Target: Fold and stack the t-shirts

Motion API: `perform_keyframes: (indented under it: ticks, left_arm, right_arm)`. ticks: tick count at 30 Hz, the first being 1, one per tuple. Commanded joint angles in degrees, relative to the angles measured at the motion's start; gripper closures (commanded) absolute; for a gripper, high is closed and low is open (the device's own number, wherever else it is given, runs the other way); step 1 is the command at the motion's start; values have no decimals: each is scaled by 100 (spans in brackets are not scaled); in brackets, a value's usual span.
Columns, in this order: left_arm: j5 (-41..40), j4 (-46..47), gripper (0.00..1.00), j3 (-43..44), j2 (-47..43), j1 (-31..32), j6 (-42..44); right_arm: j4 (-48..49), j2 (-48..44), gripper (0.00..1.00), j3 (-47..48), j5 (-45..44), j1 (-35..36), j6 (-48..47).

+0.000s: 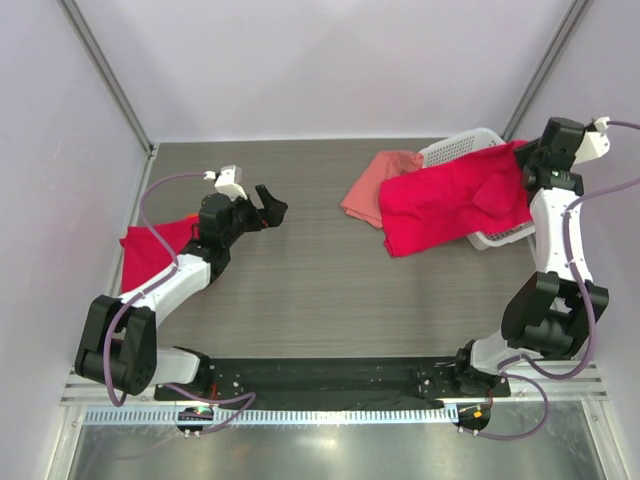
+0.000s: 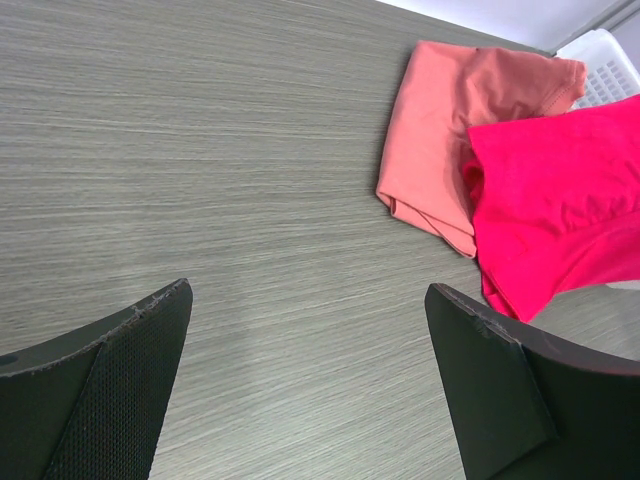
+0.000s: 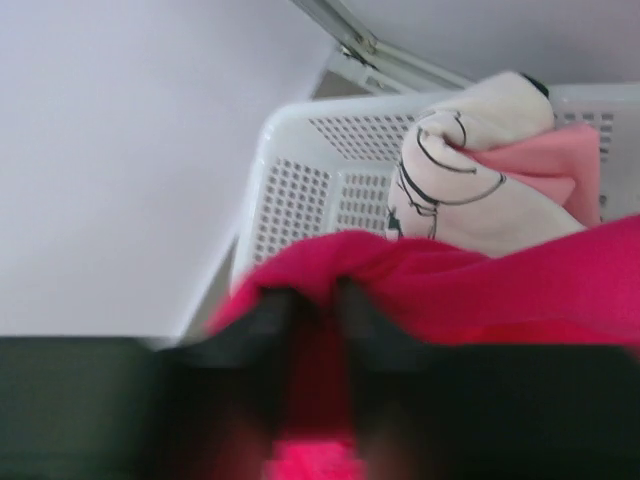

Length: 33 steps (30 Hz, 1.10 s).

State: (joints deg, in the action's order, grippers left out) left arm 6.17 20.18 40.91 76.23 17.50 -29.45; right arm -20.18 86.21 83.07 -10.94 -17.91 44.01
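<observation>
At nine o'clock the left claw hangs spread above the surface. At two o'clock the right claw pinches the red tee, which drapes from the basket over an edge of the pink tee. A pull could tip the basket or drag the pink tee along. The pinch is blurred; how much cloth it holds is unclear.

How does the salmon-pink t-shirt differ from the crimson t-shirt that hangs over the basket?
The salmon-pink t-shirt lies wholly on the table; the crimson t-shirt hangs from the basket rim onto the table. The crimson one overlaps the pink one's edge, not the reverse. The right pincer is shut on the crimson one; no pincer holds the pink one. Both are plain cloth, no print showing.
</observation>
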Motion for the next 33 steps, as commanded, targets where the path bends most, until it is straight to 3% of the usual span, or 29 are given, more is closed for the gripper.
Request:
perform_keyframes:
  ticks: [1, 2, 4, 12, 20, 28, 33]
  left_arm:
    - [94, 108, 1, 137, -90, -27, 115]
    - [86, 108, 0, 137, -82, -27, 115]
    - [103, 108, 0, 146, -73, -27, 115]
    - [156, 117, 1, 181, -29, -18, 89]
    - [147, 117, 0, 172, -29, -18, 98]
    - [138, 144, 0, 163, -38, -27, 89]
    - [130, 135, 1, 172, -38, -18, 97]
  right_arm:
    - [366, -87, 43, -255, -244, 148, 460]
    - [366, -52, 25, -256, -164, 156, 364]
    - [270, 79, 12, -169, -67, 349, -92]
    - [-125, -26, 23, -624, -40, 1710, -1596]
    - [-1039, 684, 13, -1065, -637, 3239, -2072]
    - [-1233, 1722, 11, -871, -374, 3452, -2195]
    - [-1225, 2268, 18, -757, -146, 3496, -2274]
